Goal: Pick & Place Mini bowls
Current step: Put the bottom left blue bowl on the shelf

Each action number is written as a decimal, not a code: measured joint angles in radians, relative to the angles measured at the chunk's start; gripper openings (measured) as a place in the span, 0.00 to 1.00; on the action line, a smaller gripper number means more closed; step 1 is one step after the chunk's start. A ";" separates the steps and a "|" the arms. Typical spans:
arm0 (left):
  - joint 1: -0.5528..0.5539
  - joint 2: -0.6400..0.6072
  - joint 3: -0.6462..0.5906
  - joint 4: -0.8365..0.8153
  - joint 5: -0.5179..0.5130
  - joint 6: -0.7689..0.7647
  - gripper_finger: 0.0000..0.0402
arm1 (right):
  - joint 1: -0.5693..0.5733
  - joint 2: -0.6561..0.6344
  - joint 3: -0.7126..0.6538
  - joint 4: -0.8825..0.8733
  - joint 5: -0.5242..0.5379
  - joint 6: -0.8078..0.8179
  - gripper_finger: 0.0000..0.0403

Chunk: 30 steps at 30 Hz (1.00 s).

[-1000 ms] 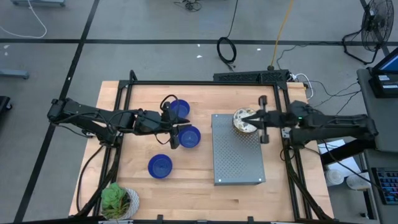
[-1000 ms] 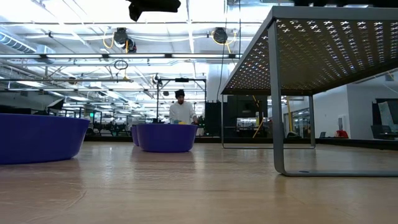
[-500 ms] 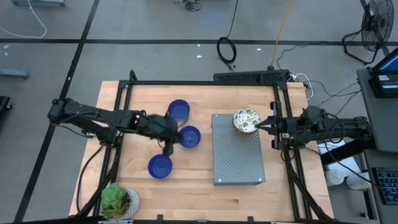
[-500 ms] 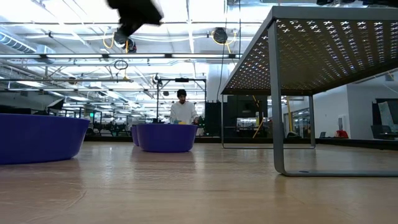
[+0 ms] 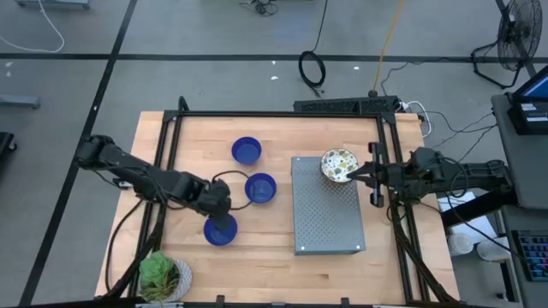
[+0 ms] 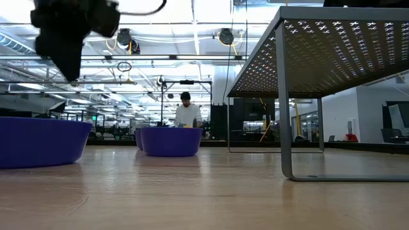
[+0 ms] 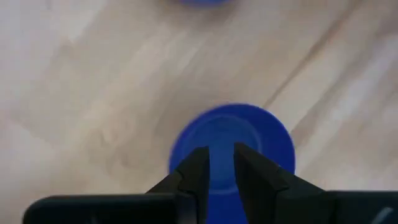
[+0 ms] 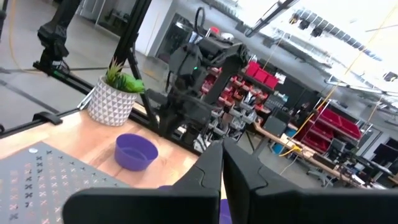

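Note:
Three blue mini bowls stand on the wooden table: a far one, a middle one and a near one. My left gripper points down over the near bowl, above it and not touching, its fingers a narrow gap apart with nothing between them. In the low view it hangs above that bowl. A cream floral mini bowl sits on the grey perforated stand. My right gripper is shut, level, just off the floral bowl's right rim.
A potted green plant stands at the table's near left corner. The stand's thin legs rise from the table right of the blue bowls. Black frame rails run along the table's edges. A person stands far behind the table.
My left gripper has moved from between the far two blue bowls toward the table's near edge and down, tipping over and rolling until it points down over the near blue bowl. My right gripper has drawn back toward the right edge, off the floral bowl, which stays on the stand.

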 joint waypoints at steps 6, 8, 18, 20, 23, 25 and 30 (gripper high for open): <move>-0.042 0.093 -0.019 -0.128 0.081 -0.314 0.19 | 0.000 0.028 -0.004 0.008 0.000 -0.010 0.00; -0.046 0.111 -0.043 -0.077 0.120 -0.367 0.20 | 0.000 0.032 -0.011 0.009 0.000 -0.018 0.00; -0.051 0.116 -0.219 0.170 0.167 -0.393 0.42 | 0.000 0.034 -0.050 0.059 0.000 -0.018 0.00; -0.048 0.117 -0.225 0.161 0.175 -0.391 0.45 | 0.000 0.034 -0.050 0.059 0.000 -0.016 0.00; -0.035 0.096 -0.225 0.180 0.185 -0.351 0.49 | 0.000 0.034 -0.050 0.060 0.000 -0.016 0.00; -0.020 0.081 -0.225 0.201 0.205 -0.327 0.51 | 0.000 0.034 -0.050 0.060 0.000 -0.018 0.00; 0.007 0.015 -0.223 0.162 0.212 -0.325 0.51 | 0.000 0.034 -0.050 0.060 0.000 -0.019 0.00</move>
